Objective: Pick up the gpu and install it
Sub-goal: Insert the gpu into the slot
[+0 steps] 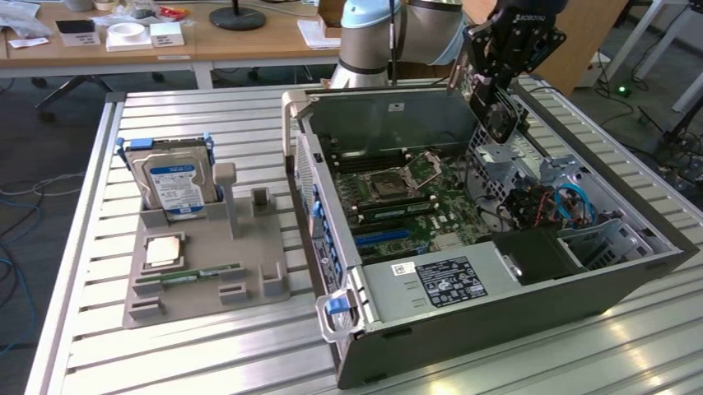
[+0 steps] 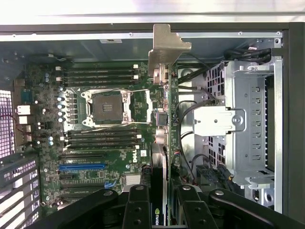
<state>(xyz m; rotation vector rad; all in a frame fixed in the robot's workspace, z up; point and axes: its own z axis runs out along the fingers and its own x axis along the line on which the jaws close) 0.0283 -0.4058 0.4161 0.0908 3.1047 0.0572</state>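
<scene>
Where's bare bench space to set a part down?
Bare slats of the table in front of the tray and behind the hard drive. Crowded: inside the computer case, under the gripper holding the graphics card.

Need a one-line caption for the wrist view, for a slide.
Fingers clamp the graphics card, seen edge-on, above the motherboard of the open computer case.

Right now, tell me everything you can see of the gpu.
The gpu is a slim dark card, edge-on in the wrist view, with a bent silver metal bracket at its far end and a green logo near the gripped end. The gripper clamps it from both sides, holding it over the open computer case, between the motherboard and the drive cage. It is not yet seated.
</scene>
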